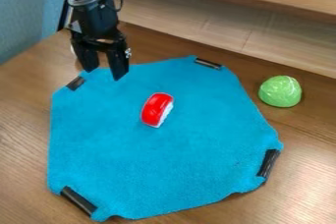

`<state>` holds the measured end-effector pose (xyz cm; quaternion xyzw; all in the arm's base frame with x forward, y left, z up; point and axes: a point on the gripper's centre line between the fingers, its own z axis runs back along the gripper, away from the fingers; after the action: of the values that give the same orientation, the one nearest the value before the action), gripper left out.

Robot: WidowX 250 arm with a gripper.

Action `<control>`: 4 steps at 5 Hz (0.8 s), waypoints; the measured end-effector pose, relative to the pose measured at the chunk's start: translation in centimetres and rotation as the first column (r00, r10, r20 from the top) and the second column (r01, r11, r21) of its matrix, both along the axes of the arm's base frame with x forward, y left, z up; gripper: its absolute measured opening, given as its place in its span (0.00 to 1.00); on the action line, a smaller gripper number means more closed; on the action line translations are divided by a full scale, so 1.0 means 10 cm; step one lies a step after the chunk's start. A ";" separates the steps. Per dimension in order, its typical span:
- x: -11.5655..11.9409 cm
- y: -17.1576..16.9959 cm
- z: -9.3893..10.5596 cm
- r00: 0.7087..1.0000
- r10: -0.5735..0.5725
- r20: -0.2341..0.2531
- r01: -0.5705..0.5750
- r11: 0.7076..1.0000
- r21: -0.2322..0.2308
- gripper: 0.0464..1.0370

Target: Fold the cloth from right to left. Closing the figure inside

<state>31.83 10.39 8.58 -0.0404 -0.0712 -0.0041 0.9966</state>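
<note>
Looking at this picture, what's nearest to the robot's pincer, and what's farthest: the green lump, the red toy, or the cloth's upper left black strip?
1. Black strip: at the cloth's upper left, just below the pincer in the picture.
2. Red toy: on the cloth, lower right of the pincer.
3. Green lump: far right, beyond the cloth.

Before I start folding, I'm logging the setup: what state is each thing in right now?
Cloth: spread out, unfolded.
Figure: resting on the cloth, uncovered.
Gripper: open, holding nothing, near the cloth's upper-left edge.
Black strips: four, spaced around the cloth's edge.
Green lump: on the table, off the cloth.
</note>
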 end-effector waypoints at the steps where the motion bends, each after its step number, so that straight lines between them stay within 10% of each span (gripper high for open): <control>1: -0.02 -0.02 -0.10 1.000 0.003 -0.029 -0.003 1.000 -0.015 0.96; 4: 0.12 -0.67 0.12 0.996 -0.079 0.030 0.079 0.997 -0.008 0.96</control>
<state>33.07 3.71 9.79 -0.0479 -0.0842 -0.0437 0.9943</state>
